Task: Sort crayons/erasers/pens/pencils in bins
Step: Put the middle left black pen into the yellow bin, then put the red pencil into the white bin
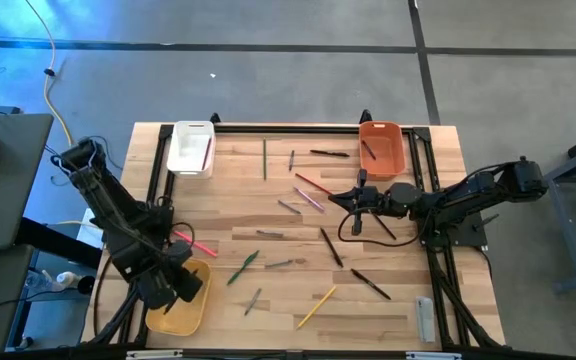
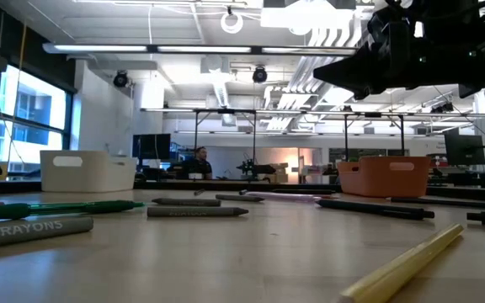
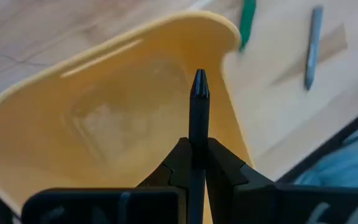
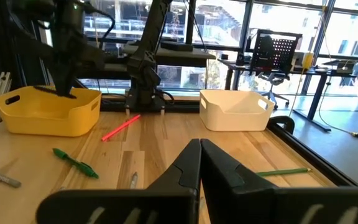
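- left gripper (image 3: 197,163) hangs over the yellow bin (image 1: 180,305) at the near-left corner of the tabletop (image 1: 268,255) – jaws pinching a black stick (image 3: 198,118), its tip pointing down into the bin
- same gripper seen from above (image 1: 183,283), just over the yellow bin's rim
- right gripper (image 1: 353,203) sits above the middle-right of the tabletop, jaws pressed together, holding nothing; its fingers (image 4: 194,171) meet in a point in the right wrist view
- white bin (image 1: 190,147) at far-left corner, a reddish stick lying in it
- orange bin (image 1: 381,143) at far-right corner, a dark stick inside
- the rest of the crayons/pens/pencils are scattered loose on the tabletop between the bins
- pink-red stick (image 1: 194,241) just beside the left arm, near the yellow bin
- green pen (image 1: 243,268) centre-left; green stick (image 1: 264,158) toward the far edge
- yellow pencil (image 1: 317,306) near the front; also close up in the low view (image 2: 404,263)
- black sticks (image 1: 331,247) and (image 1: 370,284) right of centre, well apart from any bin
- grey crayon (image 2: 32,230) labelled "crayons" lies at left in the low view
- grey flat bar (image 1: 425,320) at the near-right corner
- a person (image 2: 199,162) far off in the room behind
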Controlling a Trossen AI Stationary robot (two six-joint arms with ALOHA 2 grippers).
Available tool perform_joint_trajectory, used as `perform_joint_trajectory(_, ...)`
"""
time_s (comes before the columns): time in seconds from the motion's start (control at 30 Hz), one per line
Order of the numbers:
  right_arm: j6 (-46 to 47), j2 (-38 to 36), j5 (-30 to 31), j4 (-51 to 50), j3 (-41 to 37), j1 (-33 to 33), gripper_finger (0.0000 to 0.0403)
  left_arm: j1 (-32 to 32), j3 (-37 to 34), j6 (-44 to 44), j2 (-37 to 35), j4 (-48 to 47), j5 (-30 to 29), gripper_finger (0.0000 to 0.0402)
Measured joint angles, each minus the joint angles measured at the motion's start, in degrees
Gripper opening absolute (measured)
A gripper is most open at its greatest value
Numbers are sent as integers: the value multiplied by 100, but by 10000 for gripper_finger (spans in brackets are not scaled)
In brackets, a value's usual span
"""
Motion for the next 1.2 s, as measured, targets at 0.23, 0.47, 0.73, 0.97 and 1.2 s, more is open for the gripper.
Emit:
perform_joint_trajectory(0.23, 2, 2, 0, 13, 0, 0, 0, -157, -564, -656, 0, 438, -125, 9)
perform_joint_trajectory(0.47, 2, 1, 0, 13, 0, 0, 0, -258, -1027, -948, 95, 883, -138, 9)
perform_joint_trajectory(0.73, 2, 1, 0, 13, 0, -2, 0, -256, -1094, -947, 225, 910, -9, 39)
perform_joint_trajectory(0.97, 2, 1, 0, 13, 0, -2, 0, -253, -1088, -599, 235, 908, 216, 83)
perform_joint_trajectory(1.2, 0, -1, 2, 13, 0, -2, 0, -253, -578, 713, 73, 852, 239, 85)
